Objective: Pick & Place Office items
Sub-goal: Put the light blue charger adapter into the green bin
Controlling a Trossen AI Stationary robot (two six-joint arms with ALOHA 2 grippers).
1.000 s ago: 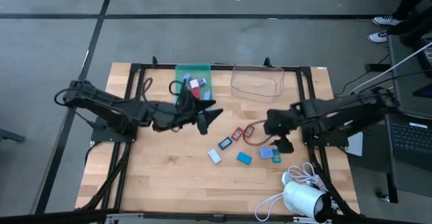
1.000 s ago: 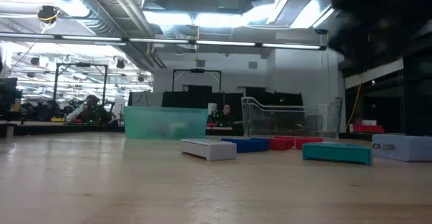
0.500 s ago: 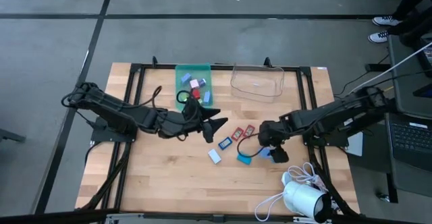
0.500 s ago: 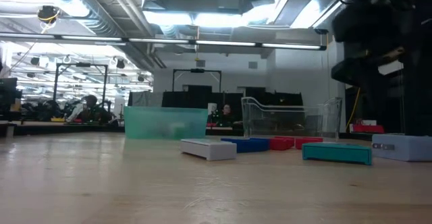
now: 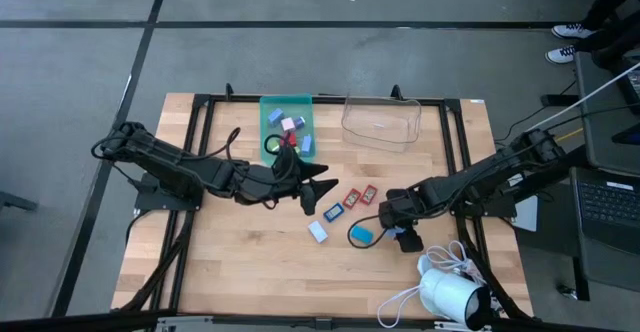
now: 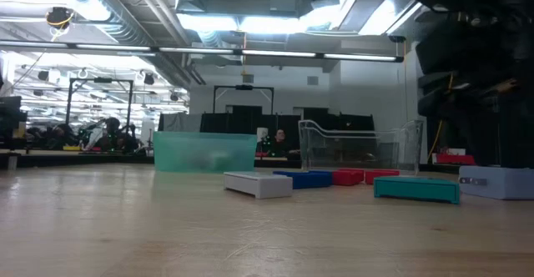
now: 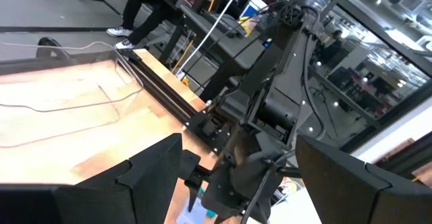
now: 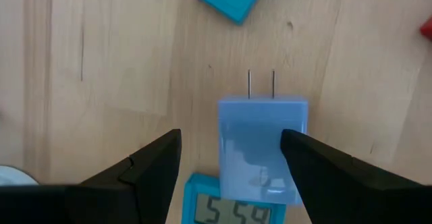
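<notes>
Item: pale-blue plastic plug adapter with two prongs (image 8: 262, 146), lying on the wooden tabletop (image 5: 250, 262); my right tool (image 8: 229, 166) open astride it; next, descend squarely and close.

Two dark, near-black jointed arms, chunky segmented links, thin black cables looping beside the joints, left gripper (image 5: 322, 186) with broad, flat, tapered matte-black fingers, right gripper (image 8: 231, 158) with matching angular wedge-shaped black fingers (image 8: 145, 170), smooth unmarked surfaces

Small flat office items (image 5: 345, 214), red, blue, teal and white, lie scattered mid-bench (image 5: 240, 262); others sit in the teal tray (image 5: 266, 122).
</notes>
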